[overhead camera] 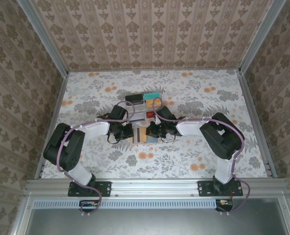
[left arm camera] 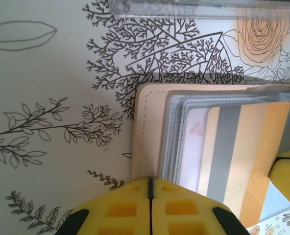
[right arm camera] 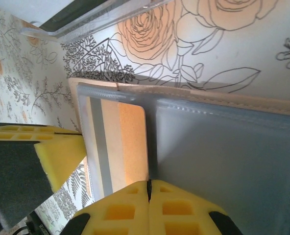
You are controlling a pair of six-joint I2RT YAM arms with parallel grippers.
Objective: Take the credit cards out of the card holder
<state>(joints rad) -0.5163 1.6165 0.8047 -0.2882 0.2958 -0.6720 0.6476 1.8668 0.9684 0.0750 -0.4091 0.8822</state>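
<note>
Floral tablecloth point(overhead camera: 86, 93), one card holder point(left arm camera: 147, 127), one orange card point(left arm camera: 253, 147)

Robot test cell dressed as a home. Aluminium frame rails point(overhead camera: 52, 49) carry damask wallpaper panels point(overhead camera: 150, 29) beyond and beside the left tool point(left arm camera: 150, 183) and right tool point(right arm camera: 149, 185). Floral sheeting covers the bench point(overhead camera: 208, 98) beneath them. Arm bases point(overhead camera: 88, 188) bolt to a slotted rail point(overhead camera: 155, 186) behind.

No text, label, brand or number is legible anywhere.

Right claw point(right arm camera: 149, 188) closed against the card holder point(right arm camera: 223, 147).
</note>
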